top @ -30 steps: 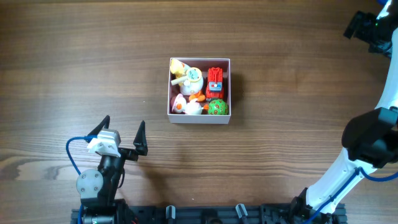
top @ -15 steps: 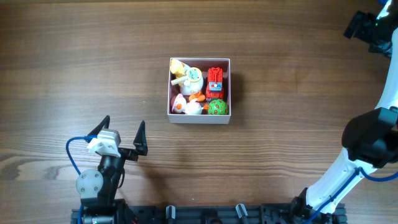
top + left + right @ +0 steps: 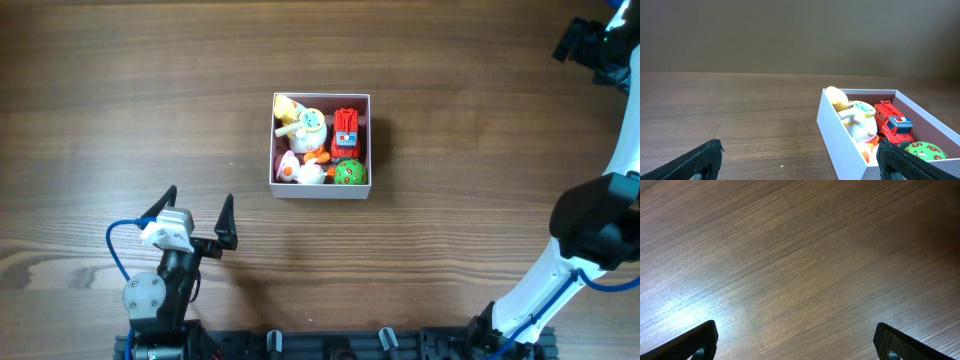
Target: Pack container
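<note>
We are seeing the container [image 3: 320,193] sitting centrally on the table [image 3: 120,100], crowded with toys [image 3: 346,128]; none is lying outside, so packing is seeming done; left gripper [image 3: 198,196] and right gripper [image 3: 795,342] are hanging spread wide, empty, well apart from it.

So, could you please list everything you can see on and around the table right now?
container: one, white walls and pink inside, mid-table
red truck: one, red with blue, right side of the container
green ball: one, green with spots, near right corner of the container
white toy: one, white with a green top, left of the truck
yellow toy: one, yellow, far left corner
white and orange toy: count unclear, near left corner
table: one, brown wood
left gripper: one, black, open, empty, near left
right gripper: one, black, open, empty, far right
</note>
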Robot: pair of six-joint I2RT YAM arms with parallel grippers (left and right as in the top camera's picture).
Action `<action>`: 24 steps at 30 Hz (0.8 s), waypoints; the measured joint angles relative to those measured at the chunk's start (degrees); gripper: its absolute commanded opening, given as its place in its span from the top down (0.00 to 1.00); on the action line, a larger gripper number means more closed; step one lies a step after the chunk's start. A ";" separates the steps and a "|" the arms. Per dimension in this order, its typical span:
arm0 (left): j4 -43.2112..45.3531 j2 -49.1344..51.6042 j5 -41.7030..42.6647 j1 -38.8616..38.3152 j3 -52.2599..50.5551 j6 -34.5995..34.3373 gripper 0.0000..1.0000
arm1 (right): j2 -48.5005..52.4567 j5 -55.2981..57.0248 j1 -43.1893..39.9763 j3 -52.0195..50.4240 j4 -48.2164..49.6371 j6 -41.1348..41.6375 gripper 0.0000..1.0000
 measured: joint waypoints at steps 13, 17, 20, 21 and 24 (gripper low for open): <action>0.02 0.00 0.00 0.00 0.00 0.00 0.00 | -0.57 0.52 0.22 0.00 1.73 -1.07 0.00; 0.02 0.00 0.00 0.00 0.00 0.00 0.00 | -4.24 1.64 1.25 -0.28 5.05 -1.09 0.00; 0.02 0.00 0.00 0.00 0.00 0.00 0.00 | -11.45 3.39 2.95 -4.66 12.35 -1.31 0.01; 0.02 0.00 0.00 0.00 0.00 0.00 0.00 | -13.79 3.74 3.34 -6.54 14.60 -1.49 0.00; 0.00 0.00 0.00 0.00 0.00 0.00 0.00 | -23.89 4.22 4.42 -18.64 27.56 -1.51 0.00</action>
